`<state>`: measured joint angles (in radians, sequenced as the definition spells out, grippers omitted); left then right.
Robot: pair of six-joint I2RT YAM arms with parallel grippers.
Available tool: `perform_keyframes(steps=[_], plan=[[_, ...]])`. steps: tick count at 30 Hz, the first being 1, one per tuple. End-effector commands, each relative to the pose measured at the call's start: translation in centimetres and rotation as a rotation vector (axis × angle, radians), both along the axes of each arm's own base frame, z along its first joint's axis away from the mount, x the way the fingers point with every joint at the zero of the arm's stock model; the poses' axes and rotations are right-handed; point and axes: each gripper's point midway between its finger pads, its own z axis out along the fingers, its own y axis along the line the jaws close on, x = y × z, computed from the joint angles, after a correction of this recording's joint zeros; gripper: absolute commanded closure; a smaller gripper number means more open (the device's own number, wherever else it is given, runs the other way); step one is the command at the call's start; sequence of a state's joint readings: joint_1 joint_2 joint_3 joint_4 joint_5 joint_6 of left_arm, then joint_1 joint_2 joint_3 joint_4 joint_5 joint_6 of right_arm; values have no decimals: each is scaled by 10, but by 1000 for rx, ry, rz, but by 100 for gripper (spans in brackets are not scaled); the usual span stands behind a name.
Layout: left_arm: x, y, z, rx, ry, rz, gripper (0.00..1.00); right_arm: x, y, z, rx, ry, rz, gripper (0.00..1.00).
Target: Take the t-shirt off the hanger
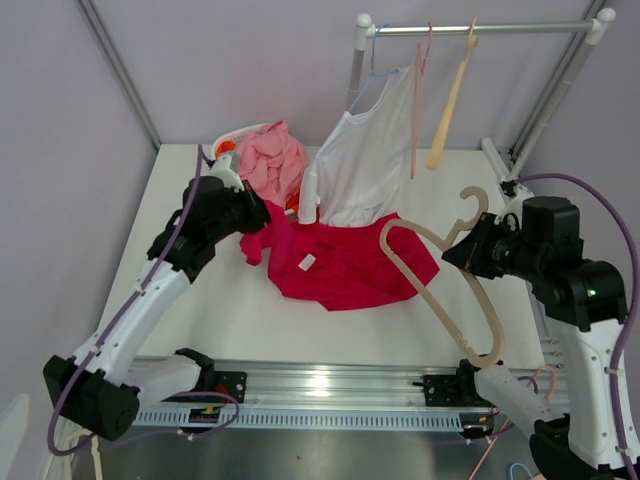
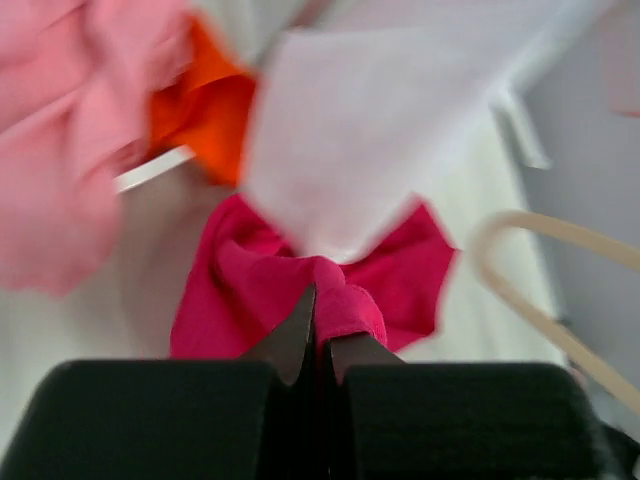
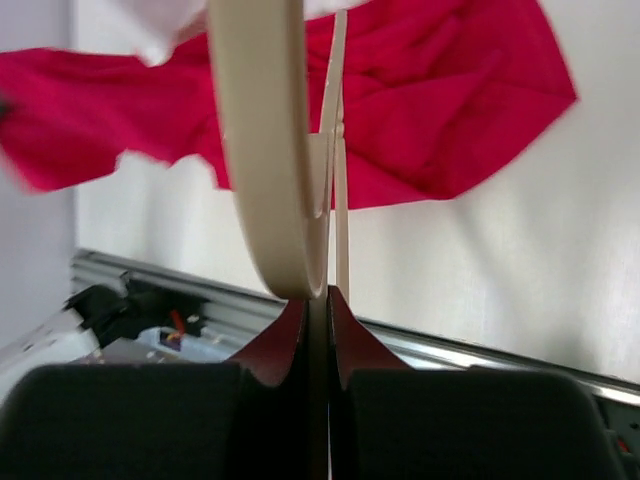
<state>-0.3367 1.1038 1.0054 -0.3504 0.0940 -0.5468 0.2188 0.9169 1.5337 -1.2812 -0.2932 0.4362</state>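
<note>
A crimson t-shirt [image 1: 345, 262] lies crumpled on the white table. My left gripper [image 1: 256, 222] is shut on the shirt's left edge; the left wrist view shows red cloth [image 2: 345, 300] pinched between its fingertips. My right gripper [image 1: 462, 250] is shut on a beige hanger [image 1: 440, 290] near its hook. The hanger is tilted, its far shoulder over the shirt's right part, its other end by the front rail. In the right wrist view the hanger [image 3: 262, 150] rises from my shut gripper [image 3: 318, 300] with the shirt [image 3: 440, 110] behind it. The hanger looks free of the shirt.
A white tank top [image 1: 365, 160] hangs from a rack rail [image 1: 480, 28] at the back, with a pink hanger and a beige hanger [image 1: 450, 100] beside it. A pile of pink clothes [image 1: 270, 160] lies in a basket at the back left. A metal rail [image 1: 330, 385] runs along the front edge.
</note>
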Motion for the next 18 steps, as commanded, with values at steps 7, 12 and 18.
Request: perform_keyframes(steps=[7,12,18], plan=[[-50,-58,155,-204,-247,-367,99,85,-56,-39,-210,-93,-369,100],[-44,-75,235,-241,-393,-473,99,117,-82,-1,-222,-241,-512,100],[-97,-88,326,-274,-501,-737,99,158,-107,40,-226,-329,-601,100]])
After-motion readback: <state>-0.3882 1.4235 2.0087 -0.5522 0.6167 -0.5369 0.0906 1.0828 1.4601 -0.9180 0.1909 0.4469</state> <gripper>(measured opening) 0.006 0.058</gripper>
